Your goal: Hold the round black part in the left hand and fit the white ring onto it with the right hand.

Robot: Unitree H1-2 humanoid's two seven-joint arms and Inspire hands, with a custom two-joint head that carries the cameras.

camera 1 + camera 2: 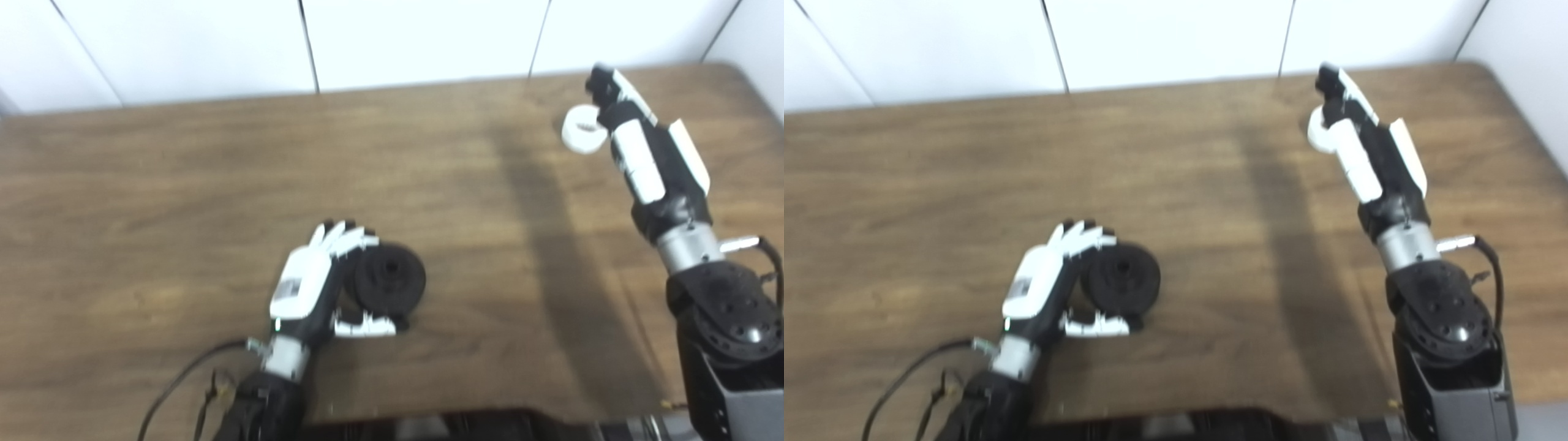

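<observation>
The round black part [390, 278] sits near the table's front middle. My left hand [318, 282] wraps it from the left, fingers curled over its top edge and thumb [367, 327] under its lower edge. My right hand [637, 153] reaches to the far right of the table. Its fingers [603, 86] are open near the white ring [584, 128], which sits at the hand's left side. In the right eye view the ring [1319, 136] is partly hidden behind the right hand [1366, 153]. The picture is blurred, so the exact contact is hard to see.
The brown wooden table [184, 184] runs to a white panelled wall at the back. Its right edge lies close beyond the right hand. A black cable [177, 380] trails from the left forearm near the front edge.
</observation>
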